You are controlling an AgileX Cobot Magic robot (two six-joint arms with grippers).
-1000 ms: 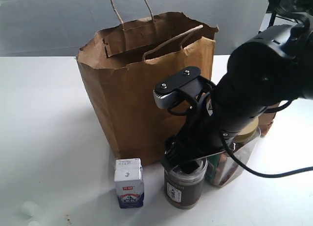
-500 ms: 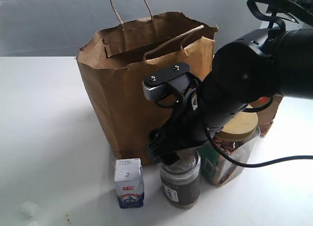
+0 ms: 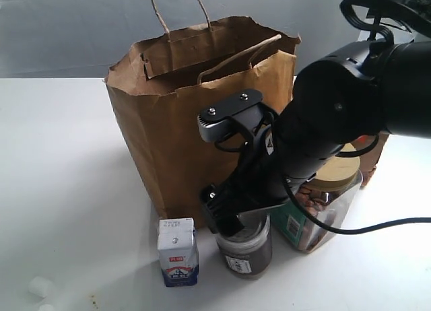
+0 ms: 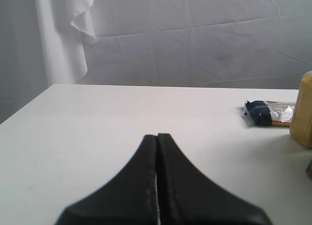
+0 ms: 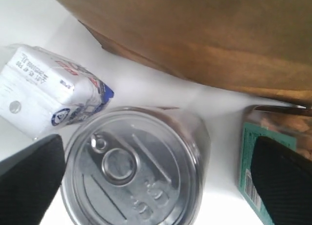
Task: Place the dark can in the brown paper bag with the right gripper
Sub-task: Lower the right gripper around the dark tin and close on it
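Observation:
The dark can (image 3: 246, 252) stands on the table in front of the brown paper bag (image 3: 175, 122), between a milk carton and a clear jar. My right gripper (image 3: 237, 220) hangs directly over the can, open, one finger on each side of its top. In the right wrist view the silver pull-tab lid (image 5: 131, 172) fills the space between the black fingers (image 5: 29, 181), with a gap left on the jar side; the right gripper (image 5: 156, 159) holds nothing. The bag (image 5: 204, 35) is just beyond the can. My left gripper (image 4: 157, 137) is shut and empty over bare table.
A small white and blue milk carton (image 3: 178, 252) stands left of the can, and a clear jar with a tan lid (image 3: 331, 193) right of it. A brown pouch (image 3: 374, 153) sits behind the arm. A dark packet (image 4: 268, 113) lies on the table in the left wrist view.
My right gripper has shifted left and come down, so its fingers now straddle the top of the can. The can has edged slightly left. The bag has not moved.

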